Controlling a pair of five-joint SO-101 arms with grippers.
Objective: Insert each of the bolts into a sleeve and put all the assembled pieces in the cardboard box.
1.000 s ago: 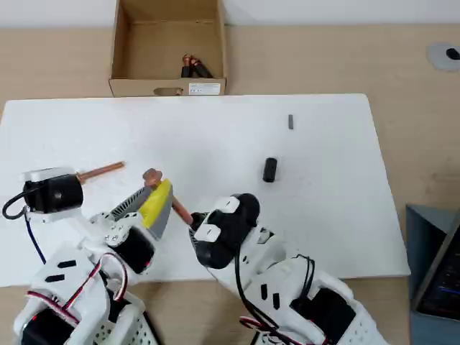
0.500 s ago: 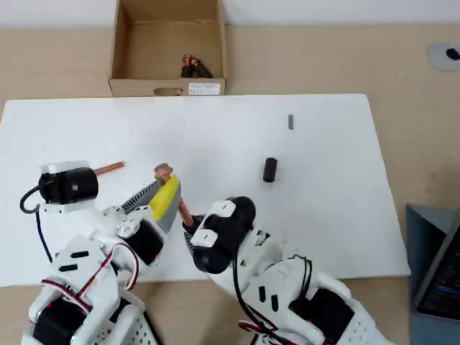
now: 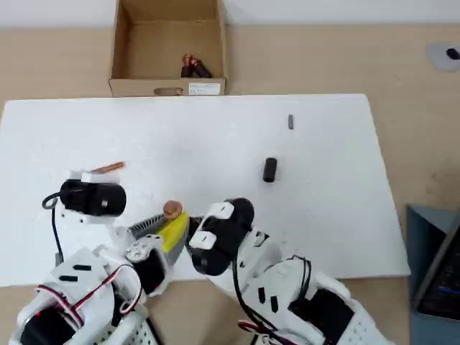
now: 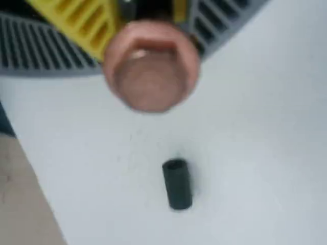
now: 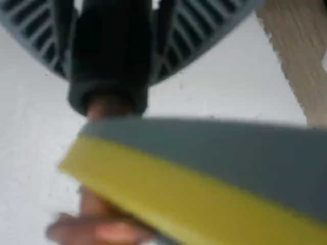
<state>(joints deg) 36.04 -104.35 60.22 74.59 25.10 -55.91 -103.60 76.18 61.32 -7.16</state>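
while left fingers [image 3: 175,231] pinch bolt [image 3: 172,209], right fingers hold sleeve [image 3: 269,169] around its end.

Four copper bolts in all. Two are bare: one held bolt [image 3: 172,209] and one loose bolt [image 3: 109,167] on the white surface [image 3: 323,215]. The other two sit inside sleeves as two assembled pieces [image 3: 188,69] in the single cardboard box [image 3: 144,86]. Two bare black sleeves: one held sleeve [image 5: 110,56] and one loose sleeve [image 3: 269,169]. One small dark strip [image 3: 290,121]. Two arms: the left arm [image 3: 79,284] and the right arm [image 3: 295,287].
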